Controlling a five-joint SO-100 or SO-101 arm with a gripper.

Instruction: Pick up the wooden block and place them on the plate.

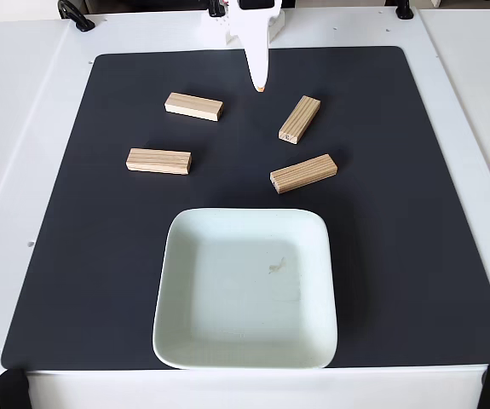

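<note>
Gripper (260, 85) points down from the top edge, fingers together, grasping nothing, above the black mat (100, 256). Four wooden blocks (193, 106) lie on the mat beyond the empty plate (172, 341)

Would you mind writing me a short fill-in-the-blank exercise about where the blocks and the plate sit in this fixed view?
1. The number of wooden blocks lying on the black mat is ____.
2. The number of blocks inside the plate is ____.
3. The block nearest the plate is the lower right block; the block furthest left in the view is the left block, which lies almost ____.
4. The gripper hangs at the ____ edge of the view.

Missing words: four; zero; horizontal; top
</note>
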